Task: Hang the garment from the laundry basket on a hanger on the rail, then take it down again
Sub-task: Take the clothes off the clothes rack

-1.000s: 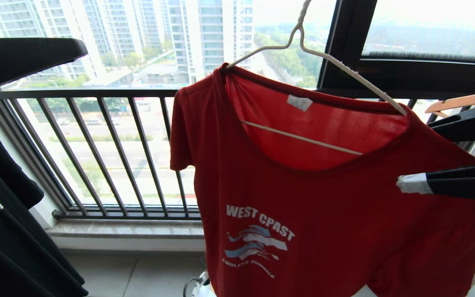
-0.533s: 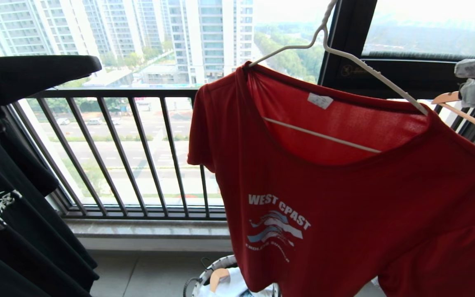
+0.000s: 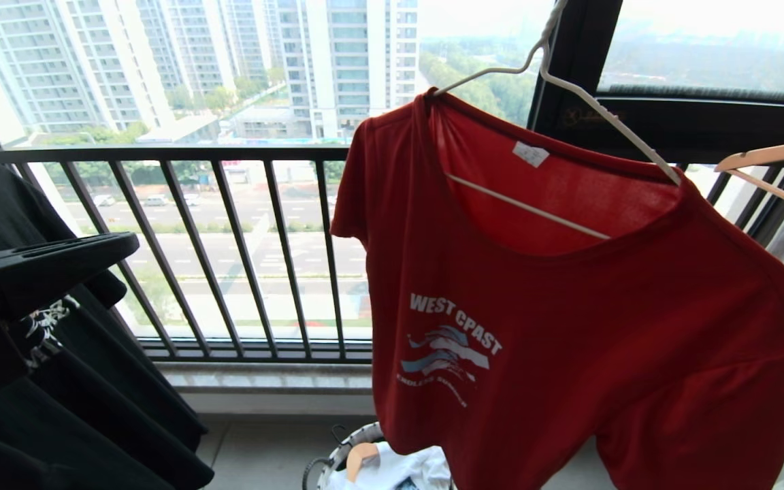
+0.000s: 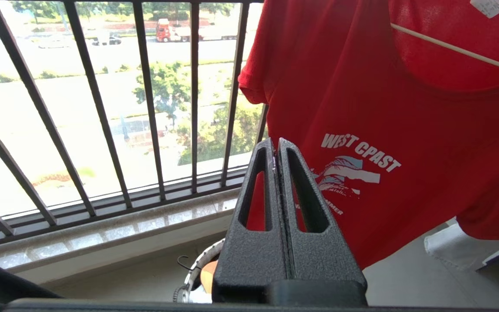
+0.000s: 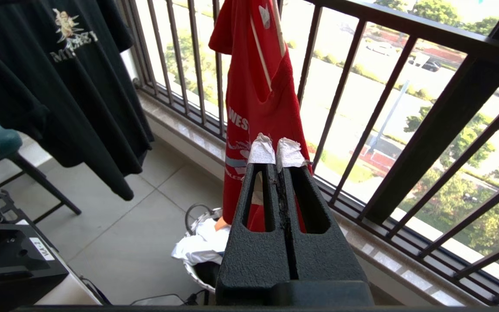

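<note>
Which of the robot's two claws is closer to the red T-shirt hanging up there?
Left, it seems. The left gripper, shut, points at the red T-shirt's printed front from close by. The right gripper, also shut, sits farther off, facing the shirt edge-on.

Bright daylight, backlit, window glare.

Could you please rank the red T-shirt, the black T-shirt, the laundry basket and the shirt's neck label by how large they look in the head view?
1. red T-shirt
2. black T-shirt, partly cut off by the frame
3. laundry basket, mostly hidden and farther away, so its place is unsure
4. neck label
</note>
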### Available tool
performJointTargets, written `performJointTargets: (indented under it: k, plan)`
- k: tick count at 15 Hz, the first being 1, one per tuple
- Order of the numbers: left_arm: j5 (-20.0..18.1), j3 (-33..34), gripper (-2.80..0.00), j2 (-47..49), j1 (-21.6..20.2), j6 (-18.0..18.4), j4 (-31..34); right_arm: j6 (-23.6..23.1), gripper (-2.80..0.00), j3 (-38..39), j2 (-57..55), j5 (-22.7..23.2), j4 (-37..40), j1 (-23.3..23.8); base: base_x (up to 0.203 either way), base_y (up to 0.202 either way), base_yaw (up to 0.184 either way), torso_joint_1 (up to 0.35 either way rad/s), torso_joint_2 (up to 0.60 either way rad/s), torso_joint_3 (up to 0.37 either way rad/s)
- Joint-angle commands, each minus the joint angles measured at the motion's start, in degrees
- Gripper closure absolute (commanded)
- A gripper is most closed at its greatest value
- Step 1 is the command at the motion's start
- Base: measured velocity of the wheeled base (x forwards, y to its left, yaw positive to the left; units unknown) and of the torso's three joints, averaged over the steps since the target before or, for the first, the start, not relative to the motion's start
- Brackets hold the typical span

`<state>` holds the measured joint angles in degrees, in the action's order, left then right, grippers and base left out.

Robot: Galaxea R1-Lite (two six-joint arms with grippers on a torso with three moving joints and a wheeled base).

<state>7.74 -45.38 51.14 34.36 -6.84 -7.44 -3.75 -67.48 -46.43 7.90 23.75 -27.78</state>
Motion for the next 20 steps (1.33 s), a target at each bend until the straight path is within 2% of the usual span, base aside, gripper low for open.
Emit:
performJointTargets:
  k: [1,2,3,5,7,9,11,14,17,18,20]
  plan:
    - [0.1,3.5,0.00,-12.4,-3.9,0.5,0.6,1.5,0.00,4.0,11.0,-3.6,0.2,0.4,0.000,0.000,0.000,0.000,0.00,0.000]
    - [0.2,4.1,0.00,-17.2,-4.8,0.9,2.1,2.0,0.00,7.3,14.5,-4.9,0.1,2.3,0.000,0.000,0.000,0.000,0.00,0.000]
    - [0.6,4.6,0.00,-22.0,-7.1,1.5,4.6,2.4,0.00,11.6,18.0,-5.8,-0.1,6.2,0.000,0.000,0.000,0.000,0.00,0.000]
    - [1.1,5.7,0.00,-27.8,-16.6,2.1,8.3,2.9,0.00,16.8,24.1,-6.8,-0.8,13.4,0.000,0.000,0.000,0.000,0.00,0.000]
    - [1.4,6.4,0.00,-30.7,-25.5,2.3,10.3,5.4,0.00,17.6,26.4,-8.0,-1.3,21.5,0.000,0.000,0.000,0.000,0.00,0.000]
    - [0.1,8.3,0.00,-32.9,-33.5,2.6,10.9,6.6,0.00,18.2,29.3,-9.6,-0.9,25.5,0.000,0.000,0.000,0.000,0.00,0.000]
    - [-3.5,14.4,0.00,-38.5,-35.2,3.0,11.3,6.8,0.00,20.7,32.6,-9.9,1.7,25.5,0.000,0.000,0.000,0.000,0.00,0.000]
    - [-5.0,25.9,0.00,-45.9,-34.7,6.6,11.5,5.2,0.00,29.8,37.3,-7.1,3.5,26.3,0.000,0.000,0.000,0.000,0.00,0.000]
    - [-5.5,36.8,0.00,-50.5,-34.3,14.1,11.2,2.2,0.00,41.8,46.1,-4.1,3.0,26.8,0.000,0.000,0.000,0.000,0.00,0.000]
    - [-5.5,39.0,0.00,-51.0,-34.3,16.3,11.0,1.9,0.00,45.9,46.4,-3.6,0.9,26.9,0.000,0.000,0.000,0.000,0.00,0.000]
    - [-5.5,42.2,0.00,-51.1,-34.2,17.5,10.6,1.6,0.00,54.4,46.4,-3.3,-7.3,27.0,0.000,0.000,0.000,0.000,0.00,0.000]
